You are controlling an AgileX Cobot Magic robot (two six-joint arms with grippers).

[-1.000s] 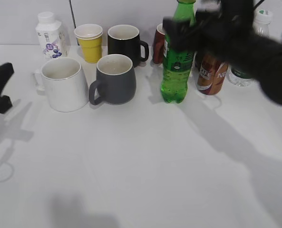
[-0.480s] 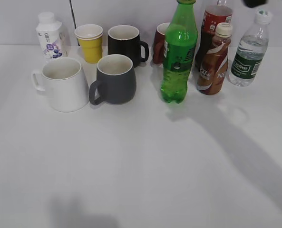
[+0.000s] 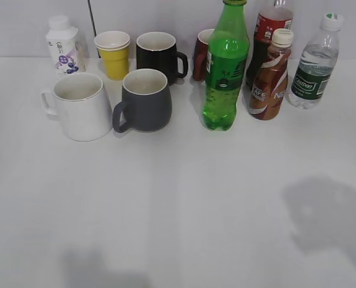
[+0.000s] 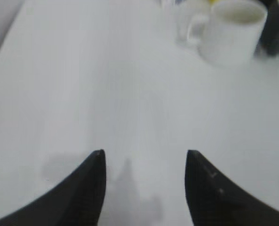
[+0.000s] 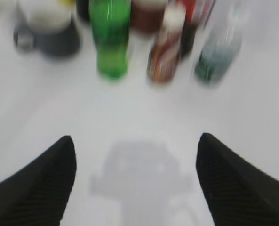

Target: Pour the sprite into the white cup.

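Left gripper [image 4: 145, 162]: jaws part open, nothing between them; only the two dark fingertips show, the rest is cut off by the lower frame edge. The white cup [image 4: 233, 29] stands well ahead of this claw and to its right, upright, handle toward the claw's left; the view is soft and the cup's rim detail is hard to make out.

Right gripper [image 5: 137, 150]: jaws spread wide, empty, above bare table [image 5: 139, 117]. The sprite [image 5: 110, 35] stands upright ahead and slightly left of this claw; its cap is cut off by the upper frame edge. This view is blurred by motion, so labels are unreadable.

Neither claw appears in the exterior view.
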